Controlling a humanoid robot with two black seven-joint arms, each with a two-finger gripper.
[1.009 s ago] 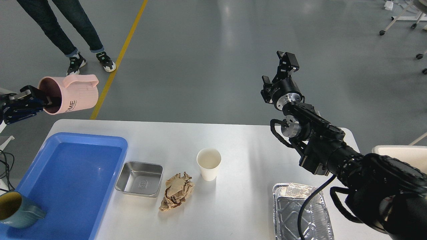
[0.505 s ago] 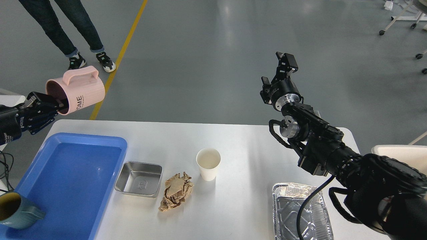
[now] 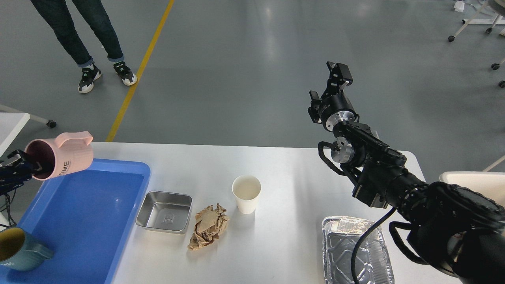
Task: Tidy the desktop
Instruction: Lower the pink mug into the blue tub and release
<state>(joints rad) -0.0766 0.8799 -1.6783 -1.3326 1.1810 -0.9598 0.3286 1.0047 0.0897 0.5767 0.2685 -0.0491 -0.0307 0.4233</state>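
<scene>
The white desktop [image 3: 292, 173] carries a white paper cup [image 3: 246, 194], a crumpled brown paper [image 3: 209, 231], a small steel tray [image 3: 165, 211] and a foil tray [image 3: 355, 252]. My left gripper [image 3: 27, 167] is shut on the rim of a pink mug [image 3: 61, 159], held tilted above the far left corner of the blue tray [image 3: 118, 221]. A teal mug [image 3: 17, 249] stands in the blue tray's near left corner. My right gripper [image 3: 327, 81] is raised beyond the table's far edge, open and empty.
A person's legs [image 3: 85, 35] stand on the floor at the far left beside a yellow line. A cream-white bin [image 3: 473, 179] sits at the right edge. Cables hang at the left edge.
My left arm has brought the pink mug down and toward me, from above the floor to just over the blue tray's far left corner. The right arm has stayed still.
</scene>
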